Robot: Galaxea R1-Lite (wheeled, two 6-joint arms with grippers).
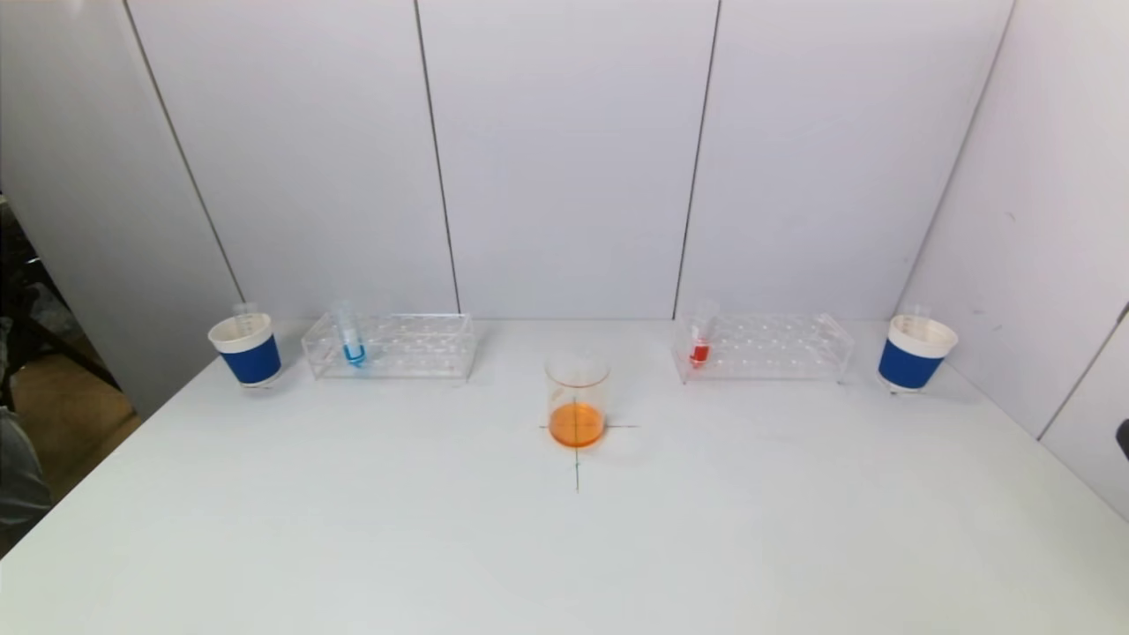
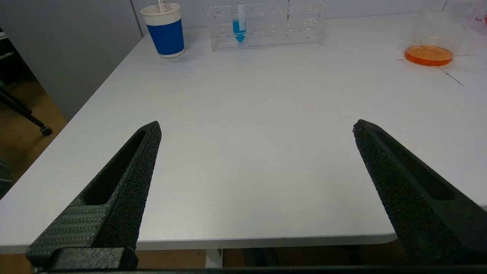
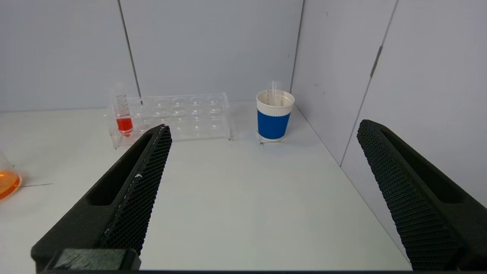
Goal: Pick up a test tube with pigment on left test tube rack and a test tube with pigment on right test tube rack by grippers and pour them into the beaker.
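— Left end effector (image 2: 257,127)?
— Spread wide, nothing between the fingers (image 2: 125,179), hovering over the near left edge of the white counter (image 2: 243,160); touching nothing.
— Right end effector (image 3: 262,129)?
— Same: fully splayed, empty, above the right part of the counter, facing the back right corner. Only a tip of this one seen from the head camera, at the right edge; the left not seen.
— Next out?
— Beaker (image 1: 577,399) at the counter's middle, on a marked cross, upright, with orange liquid in the bottom. Cut off at the frame edge in both wrist views.
— And at the back?
— Left test tube rack (image 1: 391,346), clear, near the rear wall; blue test tube (image 1: 350,339) standing upright in a slot near its left end. Just beyond that end, left paper cup (image 1: 247,350), blue-sleeved, with a clear tube poking out. Mirrored on the other side: right test tube rack (image 1: 764,347) with red test tube (image 1: 701,342) upright near its left end, the end nearest the beaker, then right paper cup (image 1: 915,354) past the rack's far end, also with a clear tube inside.
— Hard to make out?
— Contents of the cups' tubes; exact slot row for each coloured tube. Other rack holes apparently vacant, though transparent and faint.
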